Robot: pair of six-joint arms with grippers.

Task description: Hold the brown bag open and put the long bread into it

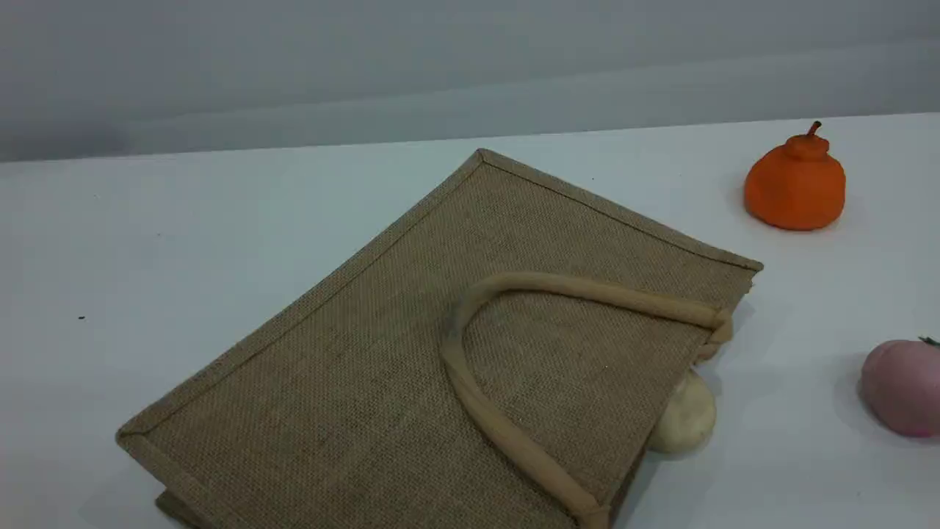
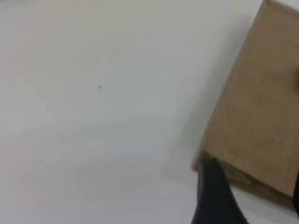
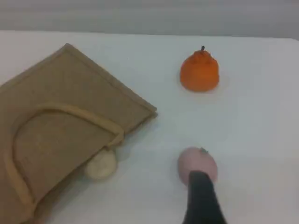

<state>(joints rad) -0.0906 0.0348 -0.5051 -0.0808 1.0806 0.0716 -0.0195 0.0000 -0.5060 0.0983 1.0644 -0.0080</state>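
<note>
The brown bag [image 1: 411, 308] lies flat on the white table, its mouth toward the right and one beige handle [image 1: 514, 283] folded on top. The long bread is out of view in every frame. In the left wrist view my left gripper [image 2: 254, 203] hovers above a corner of the bag [image 2: 261, 107], its jaws apart and nothing between them. In the right wrist view one dark fingertip [image 3: 201, 193] of my right gripper shows high over the table to the right of the bag [image 3: 60, 93], holding nothing. Neither arm shows in the scene view.
A round cream-white bun [image 1: 687, 419] sits at the bag's mouth, partly under its edge. An orange pumpkin-shaped fruit [image 1: 795, 184] stands at the far right. A pink fruit [image 1: 902, 386] lies at the right edge, just beyond the right fingertip in the right wrist view.
</note>
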